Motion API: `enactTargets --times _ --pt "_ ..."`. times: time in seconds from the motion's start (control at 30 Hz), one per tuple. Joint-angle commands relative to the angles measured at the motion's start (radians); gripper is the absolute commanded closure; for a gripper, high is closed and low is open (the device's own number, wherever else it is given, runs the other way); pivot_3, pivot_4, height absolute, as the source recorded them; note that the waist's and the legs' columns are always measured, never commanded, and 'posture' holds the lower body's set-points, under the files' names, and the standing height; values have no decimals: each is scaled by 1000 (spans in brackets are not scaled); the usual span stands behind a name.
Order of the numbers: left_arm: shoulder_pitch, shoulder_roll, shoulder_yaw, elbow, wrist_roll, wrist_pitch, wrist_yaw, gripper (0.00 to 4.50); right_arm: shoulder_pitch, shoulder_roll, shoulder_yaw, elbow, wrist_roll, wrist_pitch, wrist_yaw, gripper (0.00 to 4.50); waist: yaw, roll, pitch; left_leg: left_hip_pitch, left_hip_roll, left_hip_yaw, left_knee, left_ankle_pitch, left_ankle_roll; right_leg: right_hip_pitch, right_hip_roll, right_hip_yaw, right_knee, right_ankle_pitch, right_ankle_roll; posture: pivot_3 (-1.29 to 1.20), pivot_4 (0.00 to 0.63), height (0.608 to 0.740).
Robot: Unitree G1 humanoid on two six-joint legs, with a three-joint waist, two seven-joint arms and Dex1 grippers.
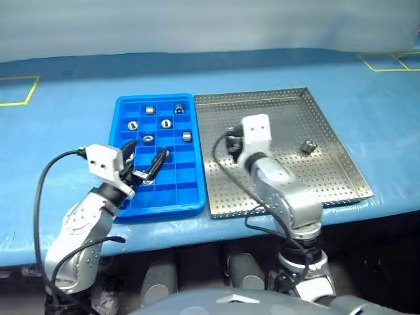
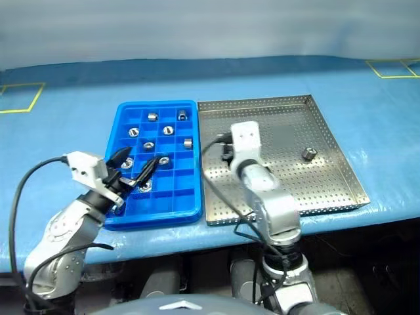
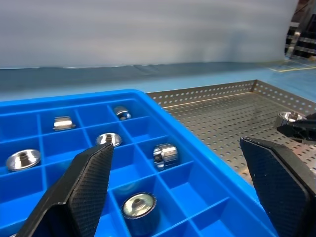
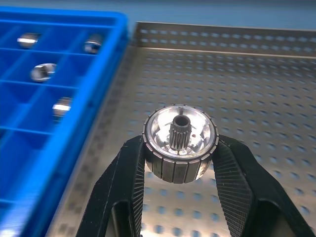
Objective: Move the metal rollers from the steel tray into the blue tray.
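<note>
The right gripper [image 4: 180,148] pinches one shiny silver metal roller [image 4: 179,140] between its black fingers (toothed hub facing the camera), above the perforated steel tray [image 4: 276,84]. To its left lies the bright blue gridded plastic tray [image 1: 190,197], several rollers inside. The left gripper [image 1: 146,161] hangs wide apart and empty over that tray's near compartments.

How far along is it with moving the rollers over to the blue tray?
Mostly done, it seems. Several rollers already sit in separate compartments of the blue tray. The right gripper is shut on one roller above the steel tray, near the blue tray's edge. One loose roller lies on the steel tray, waiting. The left gripper is open over the blue tray.
</note>
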Motion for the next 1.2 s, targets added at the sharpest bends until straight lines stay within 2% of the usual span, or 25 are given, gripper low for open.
enactTargets --times 0.03,0.23,0.37,0.57,0.63,0.83,0.87,0.97,1.07,1.13,1.2 --pt "29 22 32 -51 2 -29 -18 0 -47 40 73 -34 40 45 40 2838 9 0 0 0 0 0 0 0 0 0 0 0 0 0 -1 13 150 740" --pt "67 18 37 -69 -10 -35 -19 0 -54 54 164 18 66 97 88 2838 36 -1 -1 -1 1 -2 0 0 0 1 -4 -2 -2 1 -2 41 150 740" --pt "75 14 31 -75 -9 -36 -18 0 -10 53 153 1 99 168 112 2838 44 -1 -1 -1 1 -2 1 0 0 1 -4 -2 -1 0 -2 42 150 740" --pt "57 14 16 -64 -12 -34 -27 0 37 -6 183 20 74 232 91 2838 45 -2 -1 0 0 -2 0 0 0 1 -3 -4 -1 -1 -2 21 150 740" --pt "45 19 5 -60 -15 -32 -36 0 37 -1 161 6 76 231 85 2108 46 -2 -1 0 -1 -2 0 0 0 2 -3 -4 -1 -2 0 21 150 740" --pt "8 18 -26 -55 -18 -23 -51 0 -5 45 -24 -55 64 151 39 196 52 -3 -2 -1 -1 -2 3 0 0 3 -4 -4 -2 -1 2 -2 150 740" --pt "3 18 -32 -53 -17 -22 -52 0 -14 48 -60 -54 61 141 30 26 52 -3 -2 -1 -1 -2 3 0 0 3 -5 -4 -2 -1 2 -19 150 740" --pt "-18 13 -58 -44 -21 -20 -61 0 -58 42 -239 1 2 9 -77 26 45 -2 -1 -1 -3 -2 3 0 0 2 -4 -4 -1 -1 2 -30 150 740" --pt "-35 5 -77 -36 -22 -20 -62 0 -83 48 -400 143 -90 -244 -286 26 40 -2 -1 -1 -2 -1 1 0 0 1 -3 -4 -1 0 0 -41 150 740" --pt "-45 0 -86 -24 -20 -23 -66 0 -99 45 -465 263 -142 -413 -415 26 37 -2 -1 -1 -2 -1 0 0 0 1 -3 -3 -1 1 -2 -52 150 740" --pt "-52 -4 -98 -17 -18 -24 -70 0 -119 28 -501 391 -162 -531 -477 26 29 -2 -1 -1 -3 0 -1 0 0 0 -3 -2 -1 2 -2 -54 150 740"
